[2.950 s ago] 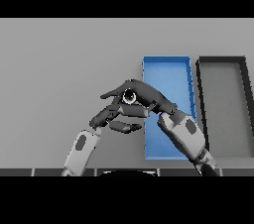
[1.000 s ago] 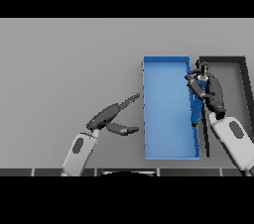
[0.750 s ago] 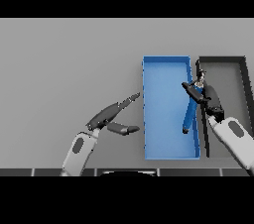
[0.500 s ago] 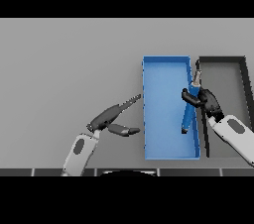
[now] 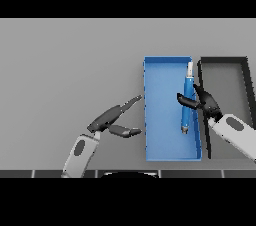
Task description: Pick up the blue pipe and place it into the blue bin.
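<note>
Two hands frame our view. Nearest, the left hand (image 5: 111, 120) idles on the grey table (image 5: 65, 65), fingers straight and relaxed, just left of the blue bin (image 5: 167, 154). Beyond it, the right hand (image 5: 204, 101) has swung in from the dark bin (image 5: 223, 62) and lowered the blue pipe (image 5: 187, 101) inside the blue bin's right wall. Its thumb (image 5: 186, 101) crosses the pipe; we judge it released, so withdrawing the hand remains.
</note>
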